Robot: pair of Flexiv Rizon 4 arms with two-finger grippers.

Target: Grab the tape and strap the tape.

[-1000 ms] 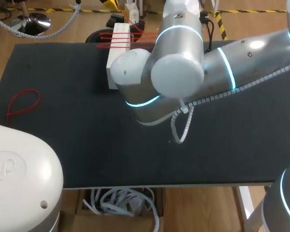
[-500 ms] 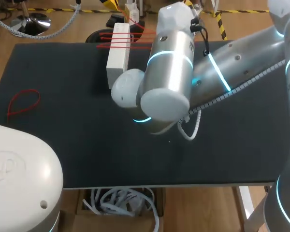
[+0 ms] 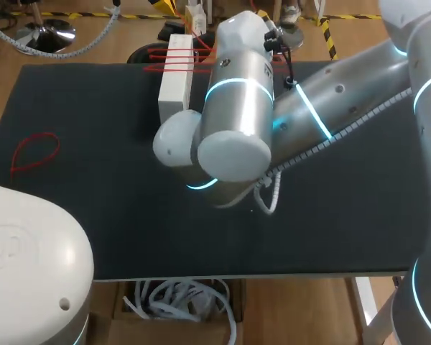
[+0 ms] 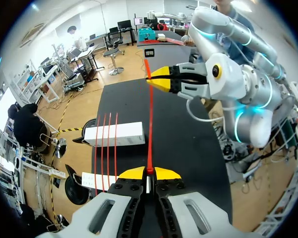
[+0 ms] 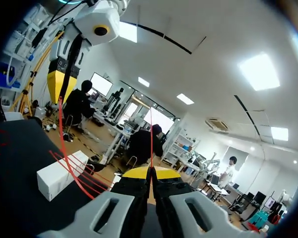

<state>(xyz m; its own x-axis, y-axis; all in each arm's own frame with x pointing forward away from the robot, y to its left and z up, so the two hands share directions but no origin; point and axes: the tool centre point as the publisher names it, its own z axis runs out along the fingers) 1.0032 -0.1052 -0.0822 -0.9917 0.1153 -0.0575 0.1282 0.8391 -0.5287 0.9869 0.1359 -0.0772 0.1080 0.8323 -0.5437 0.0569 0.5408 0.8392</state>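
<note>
The left gripper [image 4: 149, 172] pinches 1 red tape [image 4: 150, 129] — slack to the right gripper [image 4: 154, 82], clamped on it at 12 o'clock; white box [image 4: 131, 134] at 10 o'clock.

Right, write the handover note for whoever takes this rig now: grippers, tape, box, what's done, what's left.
Left gripper: shut on one end of the red tape.
Right gripper: shut on the other end; the tape hangs slack between the two over the table.
Box: white, on the table beside the slack tape, four red bands across it.
Loop: red, lying apart on the table.
Done: tape grabbed.
Left: probably strapping it round the box.
</note>
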